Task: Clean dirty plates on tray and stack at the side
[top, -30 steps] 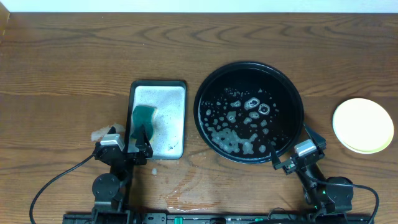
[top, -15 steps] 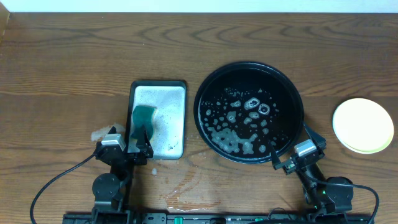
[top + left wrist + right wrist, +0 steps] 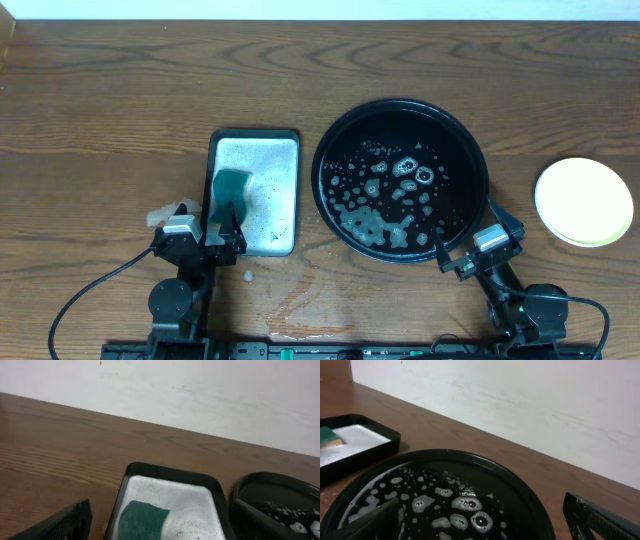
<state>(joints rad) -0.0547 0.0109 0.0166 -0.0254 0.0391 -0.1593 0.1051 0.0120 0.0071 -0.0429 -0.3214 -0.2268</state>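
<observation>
The round black tray (image 3: 335,135) holds only foam and water; it also shows in the right wrist view (image 3: 520,485). A stack of plates (image 3: 584,201), pale yellow on top, sits on the bare wood at the right. My left gripper (image 3: 204,230) is open and empty at the near end of the silver tray, just short of the green sponge (image 3: 232,185). My right gripper (image 3: 470,245) is open and empty at the black tray's near right rim. In the left wrist view the sponge (image 3: 145,519) lies between my open fingers.
The rectangular silver-grey tray (image 3: 270,160) with foam lies left of the black tray; it also shows in the left wrist view (image 3: 170,492). Water is spilled on the wood (image 3: 300,300) near the front. A wet patch (image 3: 160,215) lies left of the silver tray.
</observation>
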